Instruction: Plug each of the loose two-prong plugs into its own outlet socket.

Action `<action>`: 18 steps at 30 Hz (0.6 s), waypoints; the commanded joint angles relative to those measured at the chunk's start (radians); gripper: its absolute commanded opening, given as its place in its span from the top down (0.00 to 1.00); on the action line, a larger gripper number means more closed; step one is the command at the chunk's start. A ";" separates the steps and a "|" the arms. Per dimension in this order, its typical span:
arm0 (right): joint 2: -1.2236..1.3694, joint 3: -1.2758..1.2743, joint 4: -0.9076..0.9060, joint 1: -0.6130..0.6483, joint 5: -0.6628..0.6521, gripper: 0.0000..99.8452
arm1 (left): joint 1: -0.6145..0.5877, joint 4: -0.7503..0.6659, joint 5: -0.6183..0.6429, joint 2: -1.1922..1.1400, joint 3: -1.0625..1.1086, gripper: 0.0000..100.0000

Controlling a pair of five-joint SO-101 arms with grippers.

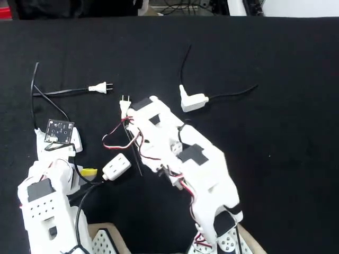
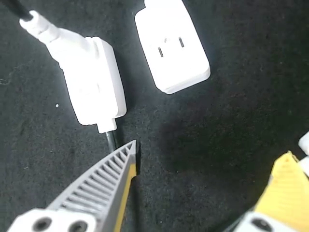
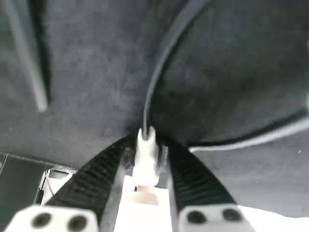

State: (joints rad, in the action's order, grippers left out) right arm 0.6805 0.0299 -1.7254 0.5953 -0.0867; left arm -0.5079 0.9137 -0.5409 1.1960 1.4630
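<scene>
Two white two-prong plugs on black cords.

1. Held plug: pinched between the black ribbed fingers of the right gripper. Its long axis runs up the table, metal prongs pointing away from the arm bases.
2. Loose plug: flat on the black cloth, prongs pointing toward the held plug.

Near socket: smooth rounded white block, two slots facing up, beside the left gripper, whose grey ribbed and yellow fingers are spread wide and hold nothing.

Far socket: white, corded.
</scene>
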 commanded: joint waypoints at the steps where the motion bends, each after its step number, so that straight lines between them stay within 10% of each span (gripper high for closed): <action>1: 0.053 0.065 -0.037 -0.035 0.008 0.94 | -0.008 -0.003 -0.002 0.009 -0.005 0.59; 18: -0.249 0.004 -0.040 -0.014 0.008 0.99 | -0.007 -0.003 -0.005 0.009 -0.005 0.59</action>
State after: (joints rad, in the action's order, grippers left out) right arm 0.6068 0.0545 -1.7346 0.5677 -0.0867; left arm -0.5079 0.9137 -0.5409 1.1960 1.4630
